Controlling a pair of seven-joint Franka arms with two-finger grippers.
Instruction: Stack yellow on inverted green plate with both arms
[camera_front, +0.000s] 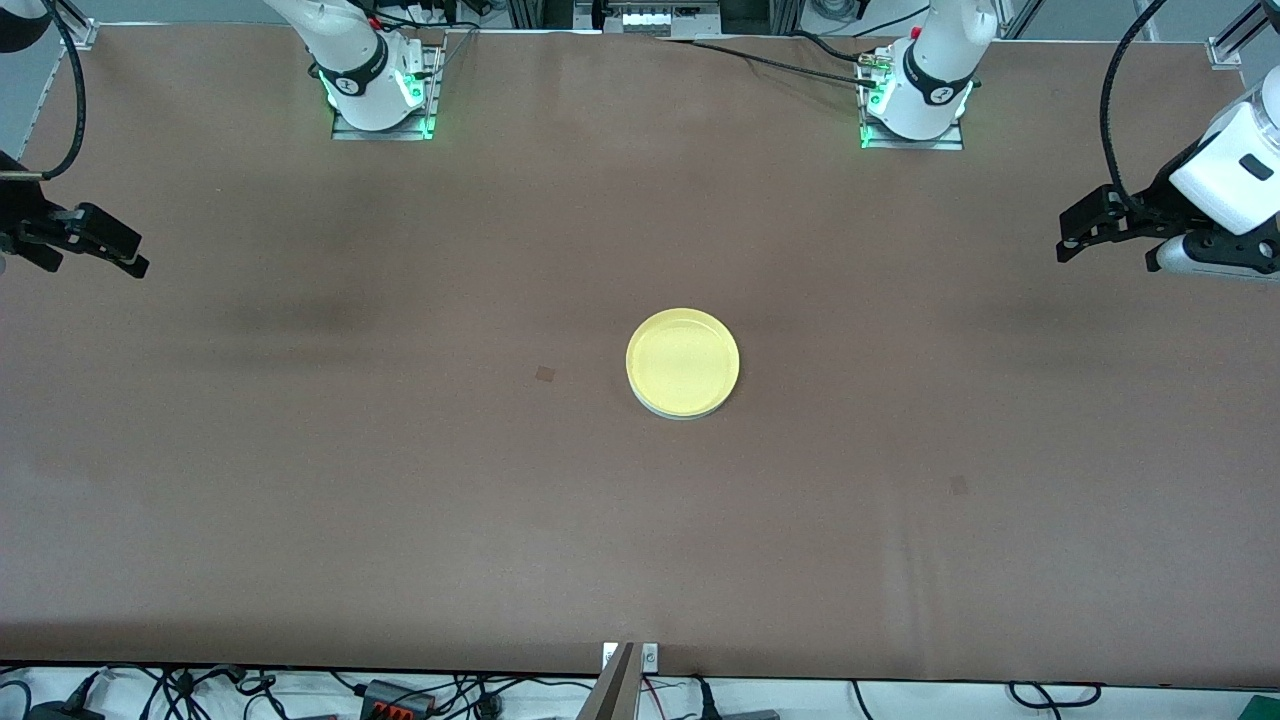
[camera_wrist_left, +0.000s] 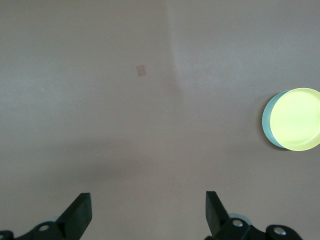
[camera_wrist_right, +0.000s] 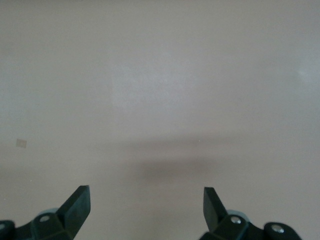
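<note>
The yellow plate (camera_front: 683, 361) already sits rim-up on the green plate (camera_front: 690, 412), of which only a pale edge shows beneath it, in the middle of the counter (camera_front: 400, 500). Both claws hang wide and empty over the counter's ends: the left claw (camera_front: 1085, 235) over the left arm's end, the right claw (camera_front: 115, 250) over the right arm's end. The stack lies inward from each, somewhat closer to the left claw. Being round, the plates have no long axis. The stacking looks done.
</note>
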